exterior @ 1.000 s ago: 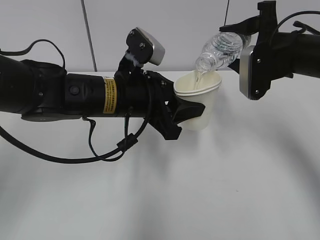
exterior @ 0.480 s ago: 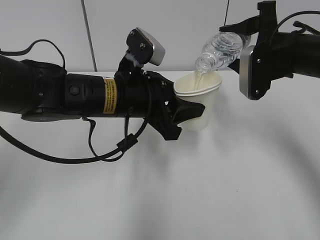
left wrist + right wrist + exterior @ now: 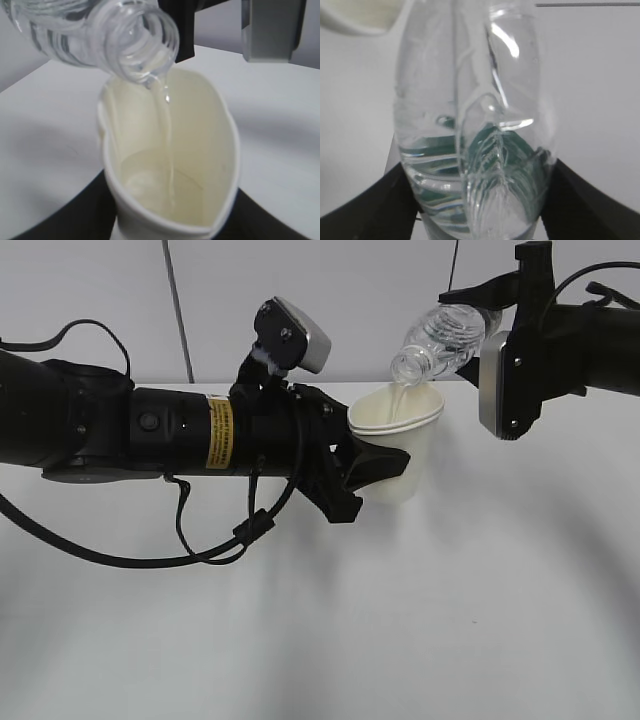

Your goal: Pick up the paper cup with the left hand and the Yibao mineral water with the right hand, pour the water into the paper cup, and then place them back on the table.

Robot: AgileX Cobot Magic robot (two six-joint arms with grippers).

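Observation:
My left gripper (image 3: 385, 468) is shut on the paper cup (image 3: 402, 445), squeezing it into an oval and holding it above the table (image 3: 450, 620). In the left wrist view the cup (image 3: 210, 150) holds some water, black fingers (image 3: 75, 215) on both sides. My right gripper (image 3: 490, 335) is shut on the Yibao mineral water (image 3: 440, 340), tilted mouth-down over the cup's rim. A thin stream of water runs from the mouth (image 3: 145, 45) into the cup. In the right wrist view the clear ribbed bottle (image 3: 475, 125) with its green label fills the frame between black fingers (image 3: 580, 200).
The left arm with its yellow sticker (image 3: 219, 432) stretches across the left and middle above the table. A loose black cable (image 3: 200, 540) hangs under it. A grey wall (image 3: 100, 300) stands behind the table's far edge.
The stream keeps running into the cup. Both arms, cup and bottle hold nearly the same pose.

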